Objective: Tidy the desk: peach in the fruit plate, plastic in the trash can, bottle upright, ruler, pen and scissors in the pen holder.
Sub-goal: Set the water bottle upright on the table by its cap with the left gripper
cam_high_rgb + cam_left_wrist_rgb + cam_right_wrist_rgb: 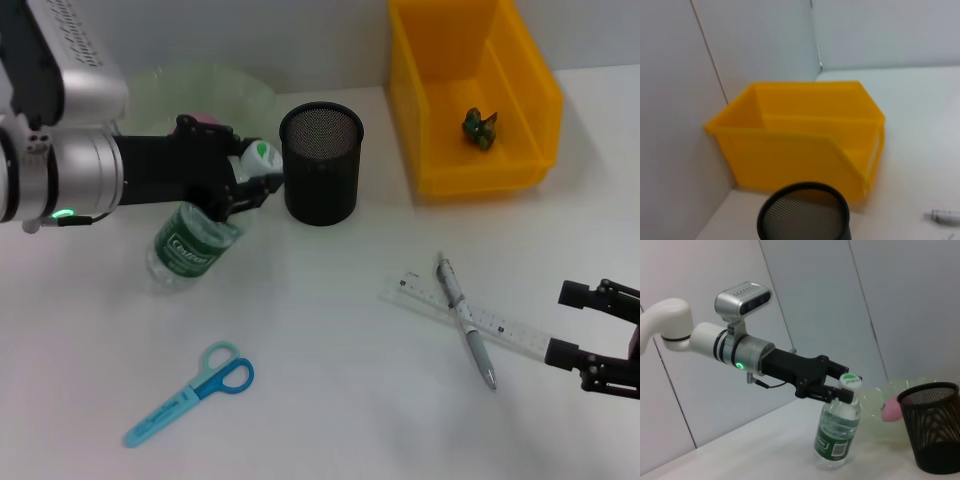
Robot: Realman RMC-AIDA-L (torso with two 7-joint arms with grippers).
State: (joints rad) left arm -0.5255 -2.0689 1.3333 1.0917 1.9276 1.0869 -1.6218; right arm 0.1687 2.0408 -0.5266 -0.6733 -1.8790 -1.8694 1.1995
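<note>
A clear bottle point(190, 245) with a green label and white cap leans to one side, its base on the table point(837, 432). My left gripper point(248, 178) is shut on its neck just under the cap point(840, 387). The black mesh pen holder point(321, 163) stands just to the right of it. A pink peach point(891, 410) lies in the pale green fruit plate point(200, 88). The pen point(465, 322) lies across the clear ruler point(500, 325). Blue scissors point(190, 390) lie near the front left. A plastic scrap point(479, 127) sits in the yellow trash can point(440, 120). My right gripper point(572, 325) rests open beside the ruler's end.
The yellow trash can point(800, 140) stands against the back wall, to the right of the pen holder point(804, 212). The pen's tip point(945, 216) shows at the edge of the left wrist view. The white table point(330, 400) stretches between the scissors and the ruler.
</note>
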